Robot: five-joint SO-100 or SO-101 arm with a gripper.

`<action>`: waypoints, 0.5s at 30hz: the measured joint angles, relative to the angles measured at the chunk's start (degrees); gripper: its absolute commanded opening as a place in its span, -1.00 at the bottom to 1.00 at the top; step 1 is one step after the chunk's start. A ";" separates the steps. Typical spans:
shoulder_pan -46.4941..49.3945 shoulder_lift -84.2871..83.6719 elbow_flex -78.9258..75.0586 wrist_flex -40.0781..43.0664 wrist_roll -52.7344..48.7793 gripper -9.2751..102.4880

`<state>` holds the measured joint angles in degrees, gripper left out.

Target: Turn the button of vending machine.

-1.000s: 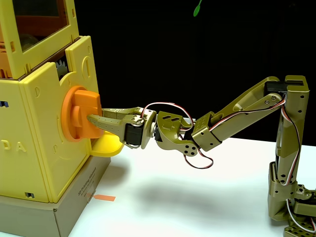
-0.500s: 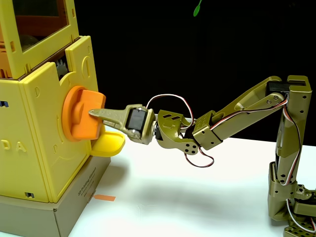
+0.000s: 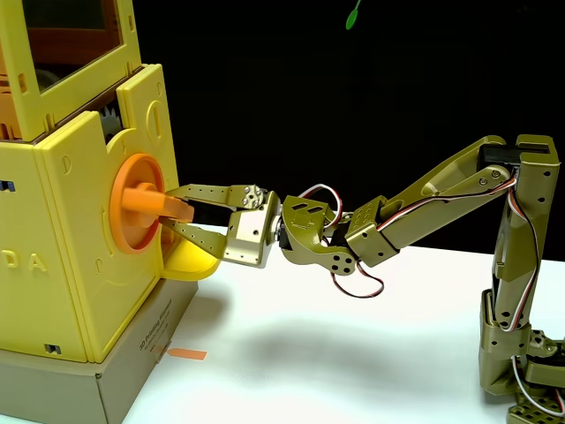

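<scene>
hand clamped on knob bar, turn under way

the hand sits at the end of the outstretched olive arm, its two fingers set one above and one below the bar of the button. it is narrowed around that bar and appears to hold it; the bar lies roughly level in the fixed view, pointing straight back along the fingers. the button is directly ahead of the fingertips, seated in the side wall of the vending machine, which stands beyond the hand on a grey cardboard base. just below the lower finger, a yellow rounded tray projects from the machine; whether the finger touches it cannot be told.

assessment: the step in hand is rotating the knob by wrist roll. to do it well, the roll axis should stay in line with the centre of the disc, so the fingers sweep with the bar rather than slide off its end. grip pressure should hold firm through the rotation. the lower finger should be kept off the tray lip. the arm should neither push nor pull on the machine, which merely rests on the tabletop.
</scene>
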<state>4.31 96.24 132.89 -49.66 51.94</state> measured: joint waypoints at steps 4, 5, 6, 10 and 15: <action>0.18 0.00 0.00 0.00 16.61 -0.84; 0.26 0.18 0.00 0.00 20.39 -0.83; 0.35 0.18 0.00 0.00 24.61 -0.83; 0.70 0.44 0.00 0.53 39.64 -0.82; 1.05 1.05 0.00 1.32 48.69 -0.82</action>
<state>5.36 97.29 132.89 -48.34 100.63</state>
